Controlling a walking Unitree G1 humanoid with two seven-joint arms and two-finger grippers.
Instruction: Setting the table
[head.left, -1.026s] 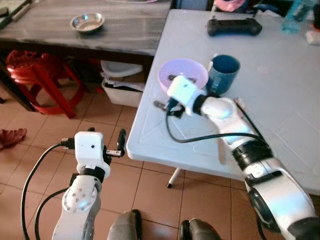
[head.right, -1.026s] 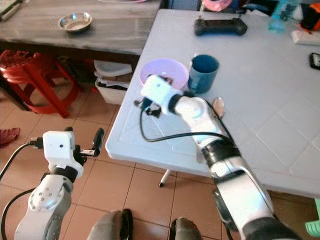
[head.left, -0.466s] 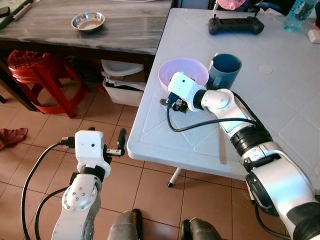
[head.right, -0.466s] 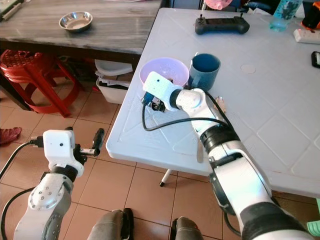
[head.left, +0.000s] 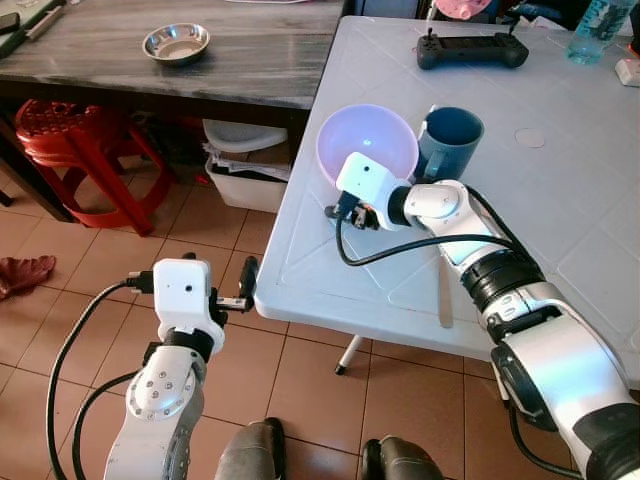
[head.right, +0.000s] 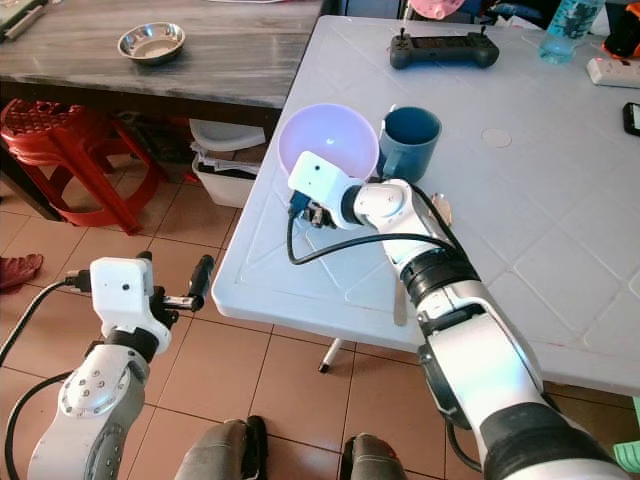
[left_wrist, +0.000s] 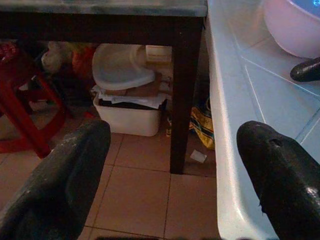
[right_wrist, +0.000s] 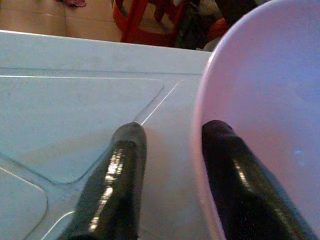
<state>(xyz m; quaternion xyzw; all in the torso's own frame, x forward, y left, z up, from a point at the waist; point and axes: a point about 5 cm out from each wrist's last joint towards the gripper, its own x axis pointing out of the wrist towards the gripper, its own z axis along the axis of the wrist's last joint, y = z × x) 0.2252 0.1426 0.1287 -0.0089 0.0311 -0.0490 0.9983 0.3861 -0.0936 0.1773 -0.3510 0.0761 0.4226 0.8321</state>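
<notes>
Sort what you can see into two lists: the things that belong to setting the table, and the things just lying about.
Belongs to the job:
- lilac plastic bowl, its rim between the right gripper's open fingers
- dark blue mug
- pale wooden spoon
- white plastic table

Lying about:
- black handheld controller
- small steel bowl
- red plastic stool

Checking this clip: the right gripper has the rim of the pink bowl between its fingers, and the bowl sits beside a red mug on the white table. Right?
Not quite: the mug is blue, not red, as the right eye view shows. The rest holds: the right gripper has the pink bowl rim between its fingers, on the white table.
</notes>
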